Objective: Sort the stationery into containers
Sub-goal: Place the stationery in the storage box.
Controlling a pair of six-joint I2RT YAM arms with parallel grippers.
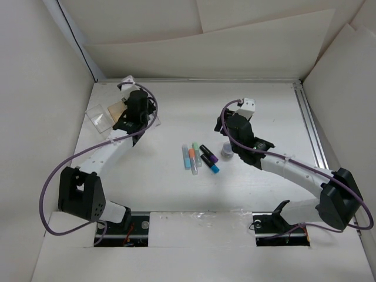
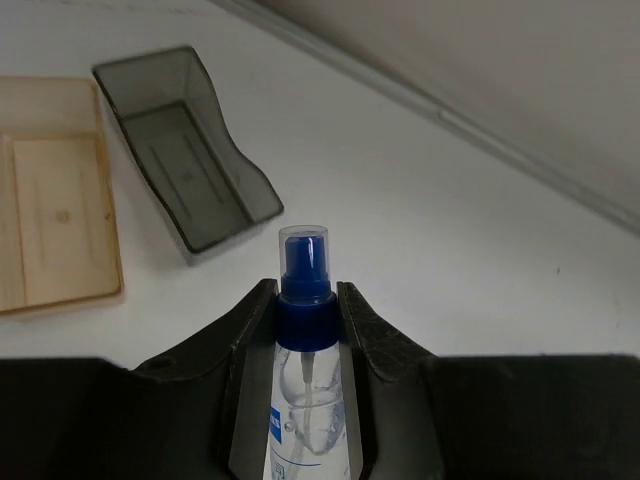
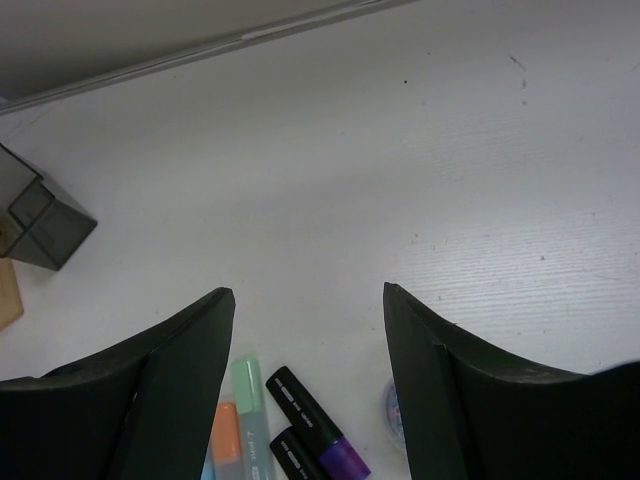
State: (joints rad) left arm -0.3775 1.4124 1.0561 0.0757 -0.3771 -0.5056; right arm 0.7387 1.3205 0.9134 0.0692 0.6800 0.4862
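My left gripper (image 2: 307, 290) is shut on the clear blue-topped spray bottle, held near the smoky dark grey box (image 2: 190, 150) and the amber-tan box (image 2: 60, 220). In the top view this gripper (image 1: 134, 117) hangs over the boxes at the far left, beside the clear box (image 1: 100, 116). My right gripper (image 3: 308, 295) is open and empty above the markers. The green (image 3: 247, 400), orange (image 3: 225, 440) and black purple-ended (image 3: 310, 420) markers lie between its fingers. The small grey round piece (image 3: 392, 410) lies by the right finger. The markers (image 1: 200, 157) lie side by side mid-table.
A metal rail (image 1: 311, 126) runs along the table's right side. White walls close in the back and both sides. The dark grey box also shows at the left of the right wrist view (image 3: 45, 225).
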